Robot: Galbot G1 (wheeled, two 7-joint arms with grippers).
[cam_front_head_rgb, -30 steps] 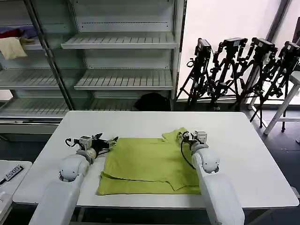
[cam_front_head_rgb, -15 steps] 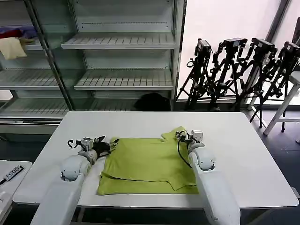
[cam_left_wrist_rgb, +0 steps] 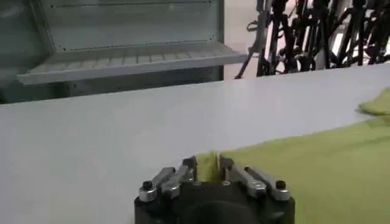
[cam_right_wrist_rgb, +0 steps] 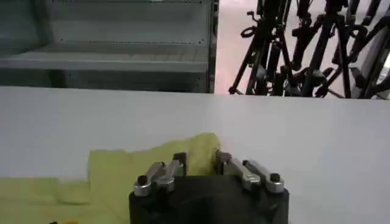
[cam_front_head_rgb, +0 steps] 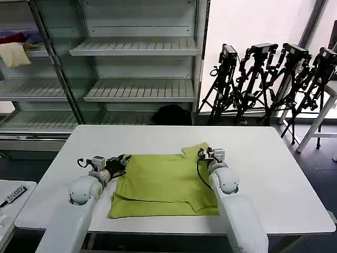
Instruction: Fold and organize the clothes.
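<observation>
The clothes are one lime yellow-green T-shirt [cam_front_head_rgb: 163, 184], lying partly folded on the white table [cam_front_head_rgb: 263, 158], with one sleeve poking out at its far right. My left gripper [cam_front_head_rgb: 120, 161] lies low at the shirt's far left corner. In the left wrist view the left gripper [cam_left_wrist_rgb: 207, 167] is shut on a raised ridge of the T-shirt [cam_left_wrist_rgb: 317, 164]. My right gripper [cam_front_head_rgb: 202, 154] is at the far right corner by the sleeve. In the right wrist view the right gripper [cam_right_wrist_rgb: 199, 161] is shut on the sleeve of the T-shirt [cam_right_wrist_rgb: 122, 176].
Wire shelving [cam_front_head_rgb: 137, 89] stands behind the table, with a cream garment [cam_front_head_rgb: 13, 52] on its upper left shelf. Camera tripods [cam_front_head_rgb: 263, 79] stand at the back right and a dark bag [cam_front_head_rgb: 171, 113] sits on the floor. A low side table [cam_front_head_rgb: 10, 197] is at my left.
The left gripper slid right onto the shirt's far left corner and went from open to shut. The right gripper moved slightly left and forward at the sleeve corner.
</observation>
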